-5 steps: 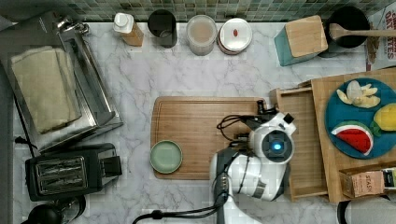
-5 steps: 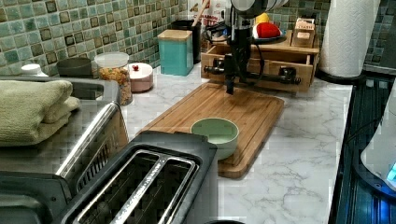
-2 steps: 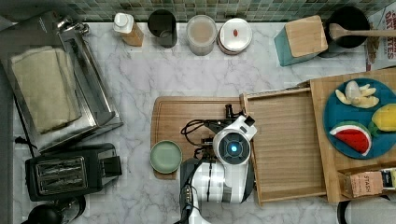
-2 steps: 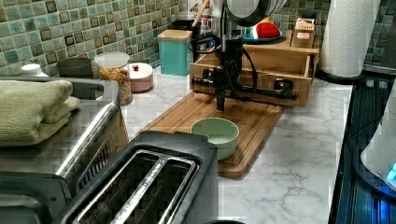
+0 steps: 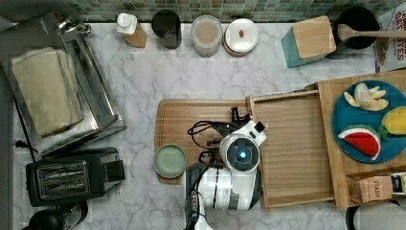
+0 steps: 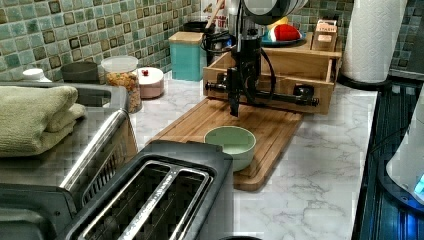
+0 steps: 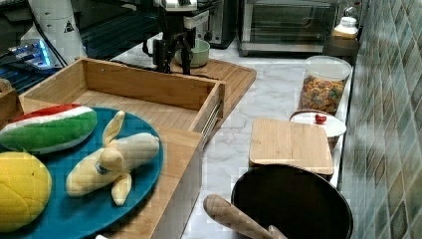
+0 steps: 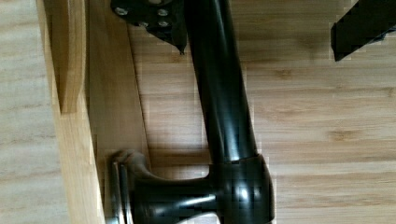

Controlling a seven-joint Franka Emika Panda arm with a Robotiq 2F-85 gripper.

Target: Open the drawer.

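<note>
The drawer (image 5: 292, 148) sits right of centre in the top view, pulled well out over the cutting board (image 5: 191, 120). The gripper (image 6: 235, 100) hangs at the black bar handle (image 6: 280, 99), centre of the left view. In the wrist view the fingers (image 8: 159, 18) stand spread either side of the bar, one just beside it, the other apart; no clamp evident. Judgement: travel appears near complete. Keep any remaining pull straight along the slides, level, without lifting. Green bowl (image 5: 170, 160) lies near the pull path.

From the top view, my arm's white body covers the drawer's (image 5: 292, 148) front handle. In the wrist view the black handle bar (image 8: 219, 93) runs off the edge, and one pincer finger (image 8: 359, 28) is cropped.
</note>
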